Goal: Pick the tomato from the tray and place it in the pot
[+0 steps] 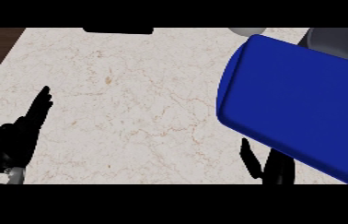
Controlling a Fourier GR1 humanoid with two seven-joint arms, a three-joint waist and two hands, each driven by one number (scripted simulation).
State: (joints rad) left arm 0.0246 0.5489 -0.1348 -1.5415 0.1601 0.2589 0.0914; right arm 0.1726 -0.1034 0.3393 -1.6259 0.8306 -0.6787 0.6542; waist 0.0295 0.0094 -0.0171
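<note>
Marble counter (136, 103), blue tray (292, 103) at right, no tomato visible. Your right hand (275, 165) and left hand (27, 121) were both open; approach step, you'd reach next.

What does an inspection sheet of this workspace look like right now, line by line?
Surface: pale marble counter, brown veining.
Job's things: blue tray at right, tilted; no tomato seen; grey shape behind the tray, possibly the pot, cannot tell.
Clutter: pale round object at the tray's top edge; dark flat object at the far edge.
Hands: left hand at the left edge, fingers straight, holding nothing; right hand below the tray, grip unclear.
Cables: nothing seen.
Surroundings: dark brown strip beyond the counter's left corner.
</note>
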